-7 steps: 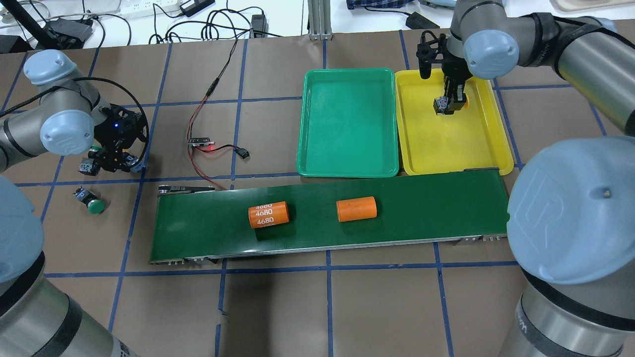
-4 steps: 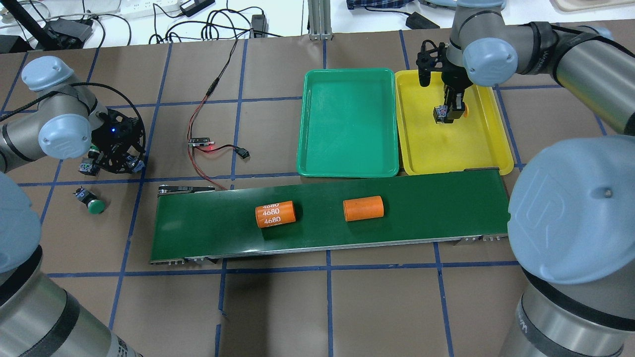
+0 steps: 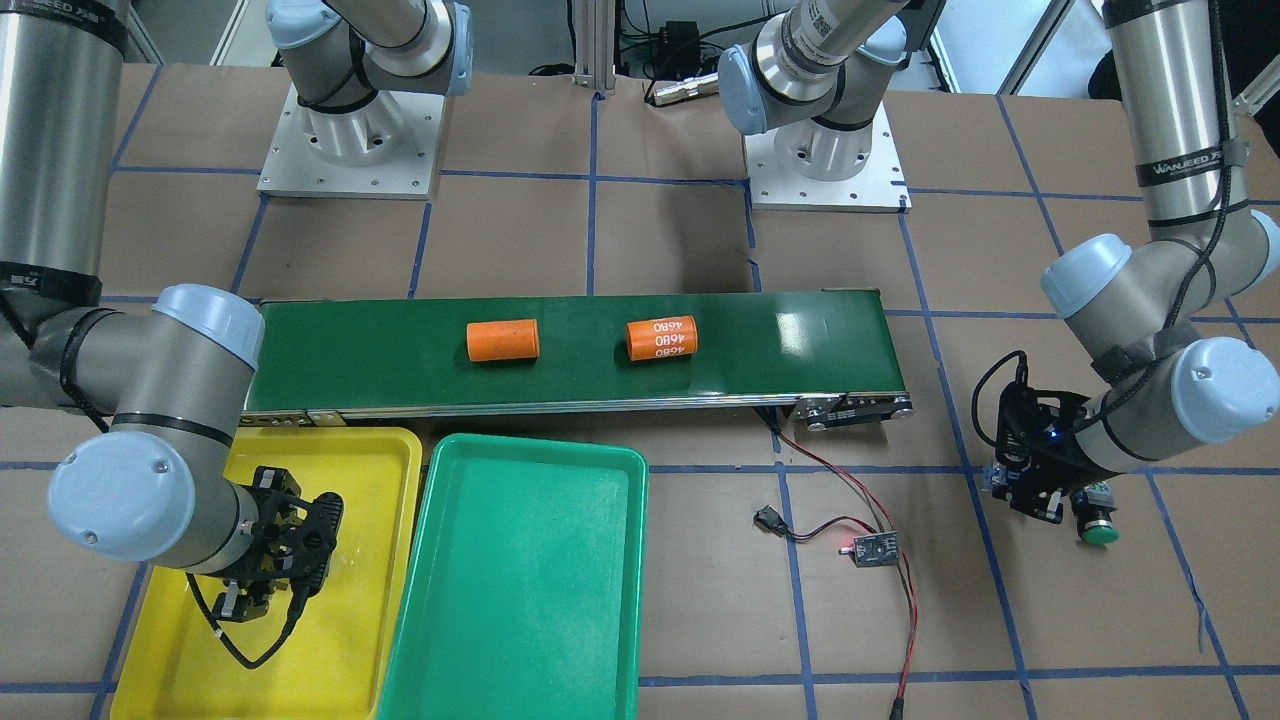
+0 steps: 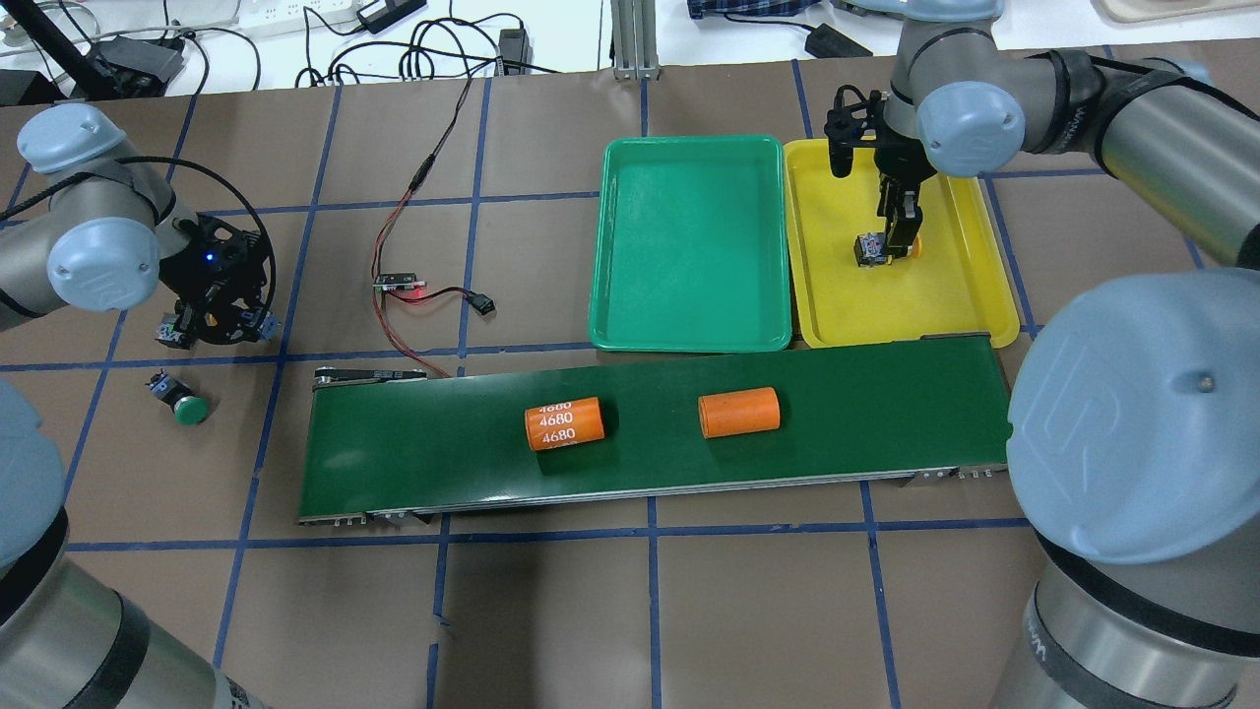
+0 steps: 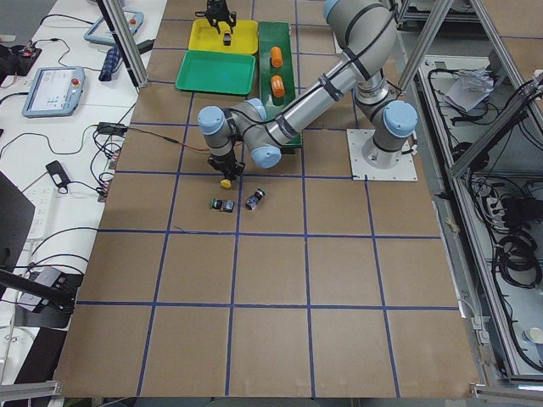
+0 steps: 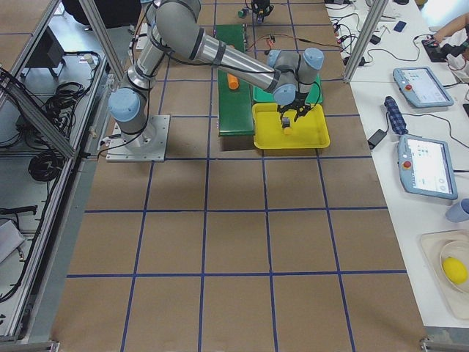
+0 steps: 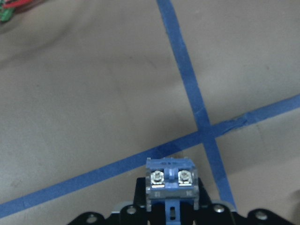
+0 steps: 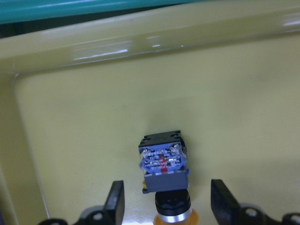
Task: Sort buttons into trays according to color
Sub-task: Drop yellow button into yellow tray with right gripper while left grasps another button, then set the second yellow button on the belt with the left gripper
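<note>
The right gripper [image 8: 168, 199] hangs low inside the yellow tray [image 8: 84, 122] with its jaws spread wide. A yellow button [image 8: 162, 161] lies on the tray floor between the fingers, clear of both, its switch block towards the wrist camera and its cap away from it. The green tray [image 4: 689, 246] stands edge to edge with the yellow one, and both sit along the far side of the dark-green conveyor belt [image 4: 394, 443], which carries two orange cylinders [image 4: 563, 423] [image 4: 738, 413] well apart. At the table's other end the left gripper [image 4: 219, 317] is clamped on the other yellow button [image 7: 171, 180], held above a crossing of blue tape lines with its terminals up and its cap down. A green button [image 4: 184, 406] lies on the table near that gripper, and a second green button [image 3: 1098, 527] lies just beside it.
</note>
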`<action>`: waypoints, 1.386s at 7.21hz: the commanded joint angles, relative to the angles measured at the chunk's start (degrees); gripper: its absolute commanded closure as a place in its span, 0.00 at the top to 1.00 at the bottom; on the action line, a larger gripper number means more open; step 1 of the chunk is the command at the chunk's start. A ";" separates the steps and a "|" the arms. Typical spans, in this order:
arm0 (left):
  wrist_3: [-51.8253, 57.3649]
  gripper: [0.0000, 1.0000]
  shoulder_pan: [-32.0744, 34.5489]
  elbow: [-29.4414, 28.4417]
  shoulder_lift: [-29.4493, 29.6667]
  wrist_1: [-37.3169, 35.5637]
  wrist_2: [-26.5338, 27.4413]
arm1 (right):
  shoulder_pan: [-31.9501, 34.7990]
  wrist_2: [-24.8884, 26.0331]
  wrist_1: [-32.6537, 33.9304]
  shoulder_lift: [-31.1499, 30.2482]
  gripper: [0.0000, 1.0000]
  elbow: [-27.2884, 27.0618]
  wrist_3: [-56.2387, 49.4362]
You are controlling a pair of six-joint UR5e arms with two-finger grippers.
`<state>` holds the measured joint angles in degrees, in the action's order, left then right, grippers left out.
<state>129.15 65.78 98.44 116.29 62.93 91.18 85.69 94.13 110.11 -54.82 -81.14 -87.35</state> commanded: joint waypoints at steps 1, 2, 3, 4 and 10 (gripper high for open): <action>-9.13 0.08 1.37 1.48 -6.13 9.54 -1.43 | 0.26 -0.96 -1.03 -3.86 0.69 -1.20 0.07; -12.57 0.09 2.33 3.75 -9.47 11.49 -2.84 | 0.79 -1.40 -1.04 -7.81 0.67 -5.39 -0.02; -17.65 0.10 3.47 8.30 -12.37 11.60 -5.55 | 0.88 -1.50 -0.95 -13.15 0.67 -10.74 -0.11; -24.40 0.10 5.83 13.04 -15.71 10.99 -6.01 | 1.49 -1.41 -0.86 -18.60 0.67 -16.62 -0.89; -47.94 0.74 28.53 24.00 -23.82 1.05 -5.75 | 5.89 -1.67 0.10 -34.73 1.00 -34.50 -2.84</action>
<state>82.02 93.10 122.01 92.68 65.32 85.48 91.52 92.43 110.13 -87.53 -113.01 -91.28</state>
